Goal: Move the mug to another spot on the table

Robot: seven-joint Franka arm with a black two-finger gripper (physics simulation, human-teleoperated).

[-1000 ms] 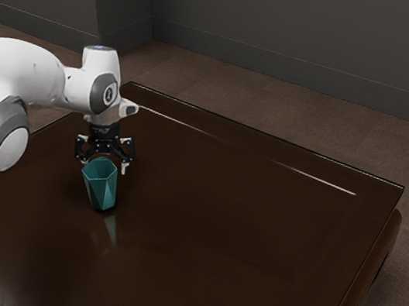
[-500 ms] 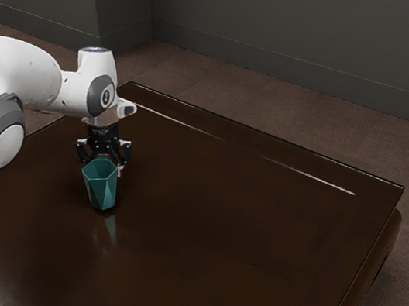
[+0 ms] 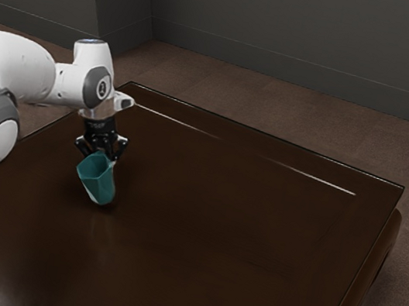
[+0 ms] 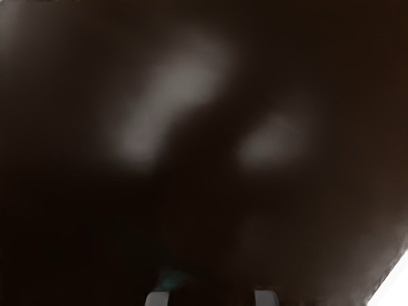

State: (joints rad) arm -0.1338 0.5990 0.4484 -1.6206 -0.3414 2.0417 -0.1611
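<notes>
A teal mug (image 3: 98, 180) is on the dark wooden table (image 3: 239, 229) toward the exterior view's left, tilted with its mouth leaning to that left. My black gripper (image 3: 99, 154) comes down from above and is shut on the mug's upper rim, one finger on each side of the wall. In the wrist view two pale fingertips (image 4: 158, 297) show close to the dark table top (image 4: 204, 95), with a faint teal patch of the mug (image 4: 169, 279) between them.
The table has a raised rim (image 3: 269, 144) along its far side and a drop at the exterior view's right edge (image 3: 356, 304). Brown carpet (image 3: 305, 115) surrounds it. Wide bare table top lies to the exterior view's right of the mug.
The fingers have closed in on the mug's rim. The mug has tipped from upright and shifted slightly toward the exterior view's left, and the arm has swung a little that way.
</notes>
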